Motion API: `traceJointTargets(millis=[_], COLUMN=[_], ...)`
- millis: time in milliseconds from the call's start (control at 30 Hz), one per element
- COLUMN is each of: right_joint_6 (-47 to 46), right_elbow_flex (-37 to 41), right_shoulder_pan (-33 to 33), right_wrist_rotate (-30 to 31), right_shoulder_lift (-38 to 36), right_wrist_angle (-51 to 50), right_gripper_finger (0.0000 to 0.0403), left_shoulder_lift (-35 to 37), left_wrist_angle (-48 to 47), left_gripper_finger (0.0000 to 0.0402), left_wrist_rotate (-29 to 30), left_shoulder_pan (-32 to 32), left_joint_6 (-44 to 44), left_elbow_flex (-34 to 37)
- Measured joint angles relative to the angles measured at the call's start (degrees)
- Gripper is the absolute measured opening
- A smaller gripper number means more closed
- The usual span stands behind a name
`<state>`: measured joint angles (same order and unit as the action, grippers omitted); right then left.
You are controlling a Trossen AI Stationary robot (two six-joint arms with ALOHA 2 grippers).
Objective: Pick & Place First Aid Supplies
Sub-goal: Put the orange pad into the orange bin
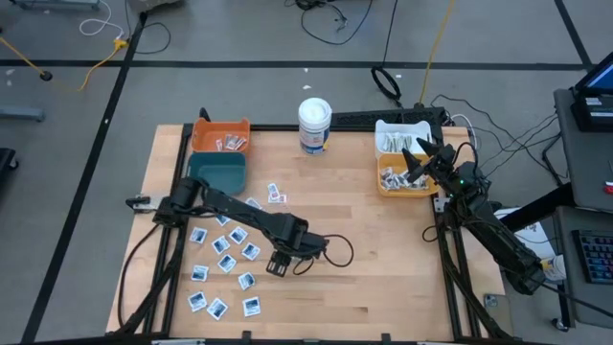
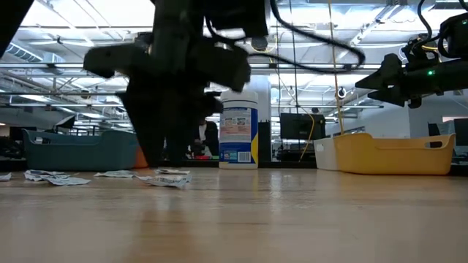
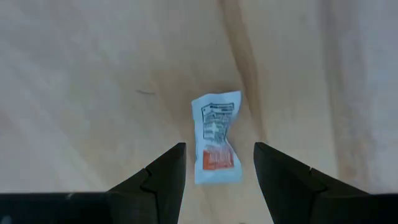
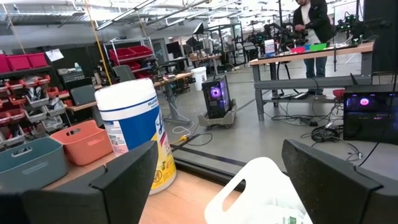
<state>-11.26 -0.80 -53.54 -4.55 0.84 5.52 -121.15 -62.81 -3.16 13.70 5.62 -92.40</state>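
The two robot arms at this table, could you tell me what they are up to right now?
They are sorting first aid packets off the table. The left gripper hangs open just above a small white packet with an orange mark, one finger on each side of it, not yet gripping. More square packets lie scattered on the wood beside it. The right gripper waits open above the yellow bin, which already holds packets. An orange bin also holds a few; whether the teal bin holds any is unclear.
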Motion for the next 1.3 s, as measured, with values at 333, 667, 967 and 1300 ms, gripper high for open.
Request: traceJointTargets(millis=[333,667,967,1300], right_joint_6=[0.0,0.0,0.0,0.0], right_elbow_flex=[0.0,0.0,0.0,0.0], right_shoulder_pan=[0.0,0.0,0.0,0.0], right_wrist_rotate=[0.0,0.0,0.0,0.0], right_shoulder_lift=[0.0,0.0,0.0,0.0], right_wrist_angle=[0.0,0.0,0.0,0.0], right_gripper_finger=[0.0337,0.0337,0.0337,0.0337], left_shoulder_lift=[-3.9,-4.0,-3.1,6.1], left_wrist_angle=[0.2,2.6,2.7,-0.9], left_gripper_finger=[0.0186,0.0059,0.0005,0.0003], left_wrist_rotate=[0.2,1.0,-0.6,-0.8], left_shoulder_pan=[0.0,-0.1,-1.3,-5.6], left_joint_6=[-0.7,-1.3,-3.9,-18.5], left_elbow_flex=[-0.3,-0.1,0.1,0.1])
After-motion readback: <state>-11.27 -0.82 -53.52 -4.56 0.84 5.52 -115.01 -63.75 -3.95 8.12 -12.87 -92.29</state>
